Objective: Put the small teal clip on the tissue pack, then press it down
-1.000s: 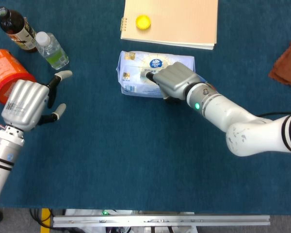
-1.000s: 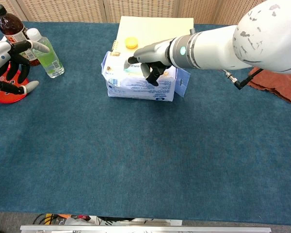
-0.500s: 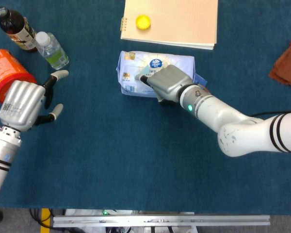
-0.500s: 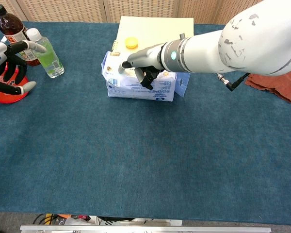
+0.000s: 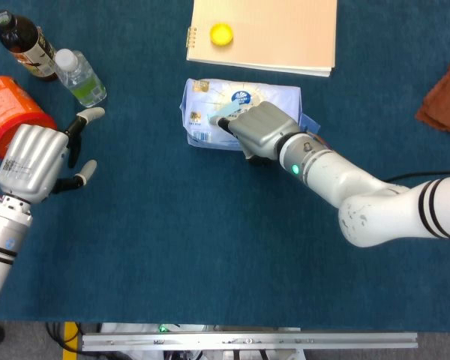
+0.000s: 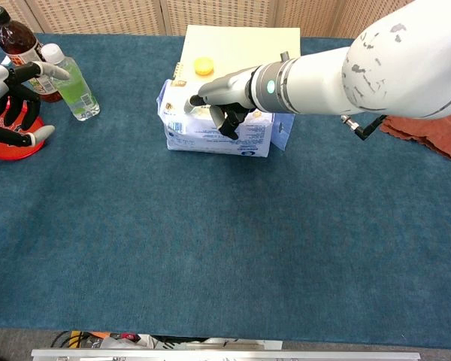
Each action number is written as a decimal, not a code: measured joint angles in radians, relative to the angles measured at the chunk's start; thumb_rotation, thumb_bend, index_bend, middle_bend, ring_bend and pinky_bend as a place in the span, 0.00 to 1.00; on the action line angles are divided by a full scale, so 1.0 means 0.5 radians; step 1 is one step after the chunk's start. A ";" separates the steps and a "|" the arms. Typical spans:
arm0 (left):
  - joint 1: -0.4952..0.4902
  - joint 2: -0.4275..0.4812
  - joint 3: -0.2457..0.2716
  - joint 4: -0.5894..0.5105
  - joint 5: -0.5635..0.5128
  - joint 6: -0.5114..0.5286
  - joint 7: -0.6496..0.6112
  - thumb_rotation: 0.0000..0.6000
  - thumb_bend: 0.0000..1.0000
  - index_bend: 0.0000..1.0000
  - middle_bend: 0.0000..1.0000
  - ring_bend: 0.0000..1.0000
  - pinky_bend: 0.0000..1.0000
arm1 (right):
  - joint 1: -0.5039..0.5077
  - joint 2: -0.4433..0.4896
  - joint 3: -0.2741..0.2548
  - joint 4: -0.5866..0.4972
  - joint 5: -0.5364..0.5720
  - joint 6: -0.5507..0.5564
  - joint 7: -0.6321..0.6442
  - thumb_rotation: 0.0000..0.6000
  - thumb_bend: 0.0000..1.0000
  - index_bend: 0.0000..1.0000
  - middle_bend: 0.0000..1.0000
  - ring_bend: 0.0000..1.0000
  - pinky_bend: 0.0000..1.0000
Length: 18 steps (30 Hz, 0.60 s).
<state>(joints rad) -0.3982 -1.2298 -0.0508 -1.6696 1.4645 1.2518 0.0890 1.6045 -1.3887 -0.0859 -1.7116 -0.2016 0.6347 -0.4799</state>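
The tissue pack (image 5: 240, 101) (image 6: 210, 131), pale blue and white, lies in the middle of the blue table. My right hand (image 5: 259, 129) (image 6: 229, 94) rests over its top, fingers curled. The small teal clip (image 5: 226, 112) pokes out at the fingertips, pinched there and lying against the pack's top face. Most of the clip is hidden by the hand, and in the chest view I cannot make it out. My left hand (image 5: 37, 161) (image 6: 7, 98) hovers far to the left, fingers spread, holding nothing.
A tan notebook (image 5: 277, 34) with a yellow cap (image 5: 221, 34) lies behind the pack. An orange canister (image 5: 7, 109), a clear water bottle (image 5: 79, 75) and a dark bottle (image 5: 22, 37) stand by the left hand. A brown cloth (image 5: 446, 97) sits at the right edge.
My right hand slid a little left across the pack's top, and the teal clip now shows at its fingertips. The left hand drifted slightly toward the table's left edge.
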 measured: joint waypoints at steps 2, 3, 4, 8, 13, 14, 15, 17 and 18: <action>0.001 0.000 -0.001 -0.002 0.001 0.001 0.004 1.00 0.32 0.18 0.72 0.73 0.79 | -0.002 0.002 -0.006 -0.007 -0.009 0.004 0.006 1.00 1.00 0.04 1.00 1.00 1.00; 0.001 0.000 -0.003 -0.005 0.001 0.001 0.006 1.00 0.32 0.18 0.72 0.73 0.79 | -0.002 0.000 -0.008 -0.006 -0.010 0.003 0.008 1.00 1.00 0.04 1.00 1.00 1.00; 0.001 0.000 -0.004 -0.007 0.001 0.001 0.007 1.00 0.32 0.18 0.72 0.73 0.79 | -0.002 -0.003 -0.009 -0.004 -0.010 0.000 0.010 1.00 1.00 0.04 1.00 1.00 1.00; 0.006 0.002 -0.004 -0.012 -0.002 0.000 0.013 1.00 0.32 0.18 0.72 0.73 0.79 | 0.007 -0.021 -0.024 0.021 0.003 -0.013 0.013 1.00 1.00 0.04 1.00 1.00 1.00; 0.016 0.004 -0.003 -0.008 -0.005 0.003 0.009 1.00 0.32 0.18 0.72 0.73 0.79 | 0.018 -0.027 -0.026 0.033 0.014 -0.019 0.028 1.00 1.00 0.04 1.00 1.00 1.00; 0.017 0.004 -0.002 -0.007 -0.003 0.005 0.007 1.00 0.32 0.18 0.72 0.73 0.79 | 0.015 -0.020 -0.018 0.027 0.005 -0.018 0.038 1.00 1.00 0.04 1.00 1.00 1.00; 0.019 0.004 0.000 -0.004 -0.001 0.005 0.006 1.00 0.32 0.18 0.72 0.73 0.79 | 0.012 -0.015 -0.012 0.021 -0.003 -0.015 0.046 1.00 1.00 0.04 1.00 1.00 1.00; 0.021 0.004 0.002 -0.001 0.001 0.004 0.002 1.00 0.32 0.18 0.72 0.73 0.79 | 0.003 -0.001 0.000 0.008 -0.027 -0.008 0.062 1.00 1.00 0.05 1.00 1.00 1.00; 0.021 0.003 0.001 0.000 0.002 0.004 -0.001 1.00 0.32 0.18 0.72 0.73 0.79 | 0.001 0.002 0.002 0.005 -0.034 -0.005 0.067 1.00 1.00 0.05 1.00 1.00 1.00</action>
<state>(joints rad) -0.3875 -1.2282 -0.0501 -1.6695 1.4652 1.2537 0.0887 1.6048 -1.3877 -0.0847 -1.7090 -0.2187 0.6322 -0.4464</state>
